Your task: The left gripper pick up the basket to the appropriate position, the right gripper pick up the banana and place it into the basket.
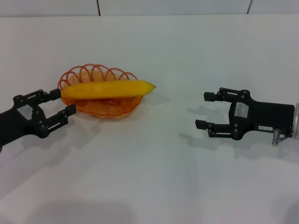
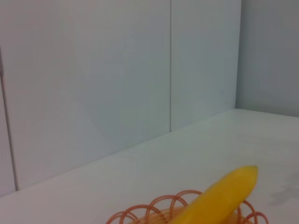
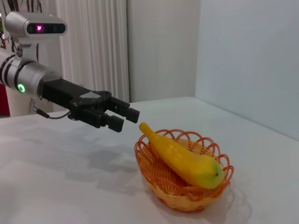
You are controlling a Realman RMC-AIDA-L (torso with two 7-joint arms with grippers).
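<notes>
Banana lies across the orange basket, ends overhanging the rim, basket on the white counter. Left pincer spread open, empty, just beside the basket. Right pincer open, empty, well apart.

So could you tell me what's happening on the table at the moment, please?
The banana already lies across the orange basket, its tip poking past the rim. Neither arm is holding anything. The left gripper sits open just beside the basket's left end, not touching it. The right gripper hangs open well off to the right, above the white table.
</notes>
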